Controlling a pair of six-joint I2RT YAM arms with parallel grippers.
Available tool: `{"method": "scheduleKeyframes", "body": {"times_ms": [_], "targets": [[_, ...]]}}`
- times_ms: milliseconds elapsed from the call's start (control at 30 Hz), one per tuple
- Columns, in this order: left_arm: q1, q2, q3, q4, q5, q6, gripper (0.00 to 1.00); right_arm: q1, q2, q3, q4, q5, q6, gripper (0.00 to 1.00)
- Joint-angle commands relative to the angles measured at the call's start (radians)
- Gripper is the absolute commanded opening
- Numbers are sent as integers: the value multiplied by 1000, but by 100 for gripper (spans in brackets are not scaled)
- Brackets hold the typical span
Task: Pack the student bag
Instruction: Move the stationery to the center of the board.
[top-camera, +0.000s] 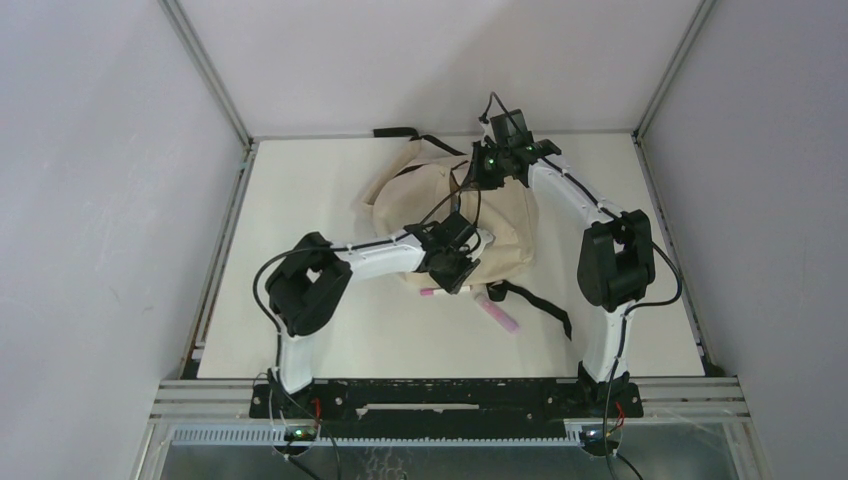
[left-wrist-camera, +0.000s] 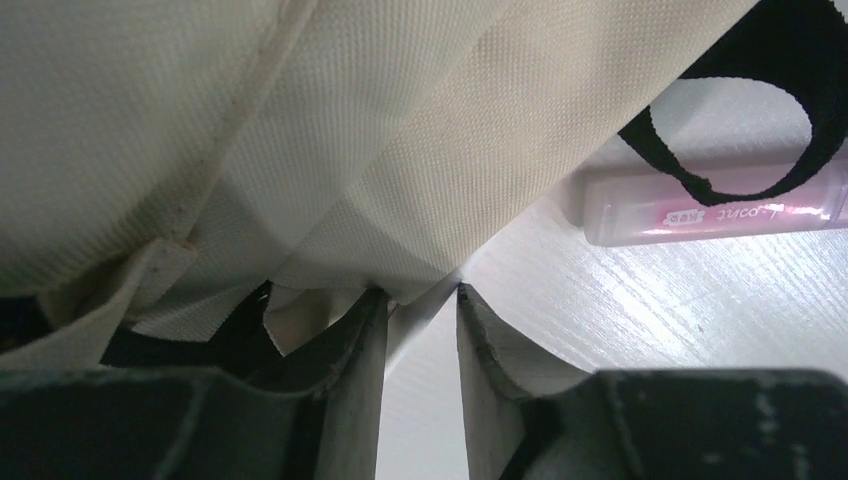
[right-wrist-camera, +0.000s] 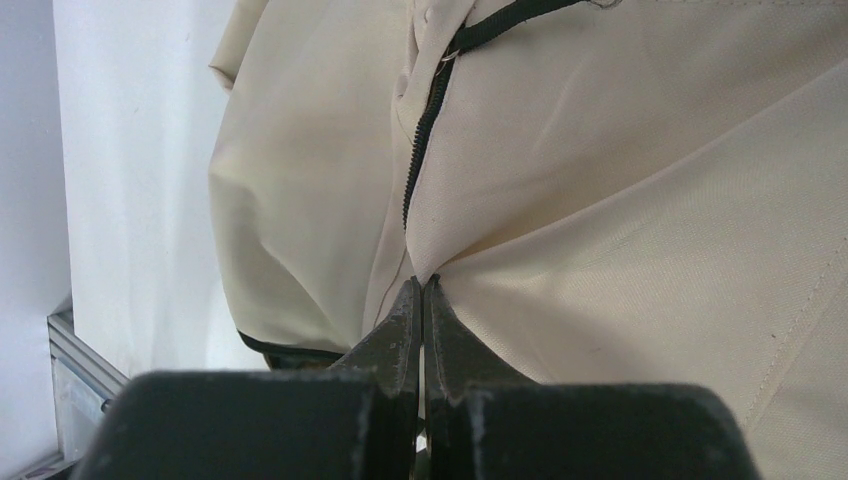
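While right pincer (right-wrist-camera: 424, 284) nips its fabric, student bag (top-camera: 505, 218), long axis near-to-far

On my white desk (top-camera: 320, 330), a slim pink translucent plastic pen (top-camera: 500, 313) lies toward the near edge, with a second pink pen (top-camera: 432, 293) near it on the left.

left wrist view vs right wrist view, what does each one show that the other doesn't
Only the left wrist view: a pink pen lying on the white table, a black strap loop crossing in front of it, and the left gripper with its jaws apart at a fabric edge.
Only the right wrist view: the black zipper and the right gripper pinched shut on a fold just below it.
Both: the cream student bag, close up and filling most of the frame.
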Motion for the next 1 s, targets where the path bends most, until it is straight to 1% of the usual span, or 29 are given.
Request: {"method": "scheduleKeyframes", "body": {"times_ms": [0,100,233,267,400,500,633,800,867,900,933,967], "targets": [[-16,-43,-82,23,38,-61,33,4,-39,12,45,-33,1,0],[-22,-44,-97,17,45,-75,30,7,-36,14,46,-34,1,0],[-39,-66,-126,7,30,-79,30,8,-36,16,44,-29,0,0],[-44,-78,-133,7,18,-82,31,7,-34,17,42,-29,1,0],[-55,-126,-152,0,-24,-90,38,7,-34,20,40,-30,1,0],[-62,-160,-160,-8,-47,-84,39,8,-34,25,36,-29,-1,0],[-63,-174,-161,-27,-42,-82,35,8,-37,28,33,-28,-3,0],[-68,-151,-169,-44,-46,-91,36,11,-36,26,31,-28,-2,0],[-69,-140,-176,-44,-22,-88,34,13,-35,27,32,-29,-1,0],[-68,-134,-179,-42,-14,-88,32,14,-35,28,32,-29,1,0],[-68,-127,-178,-41,-5,-86,28,14,-35,28,33,-29,1,0],[-68,-120,-177,-40,2,-86,26,14,-35,28,33,-30,1,0]]}}
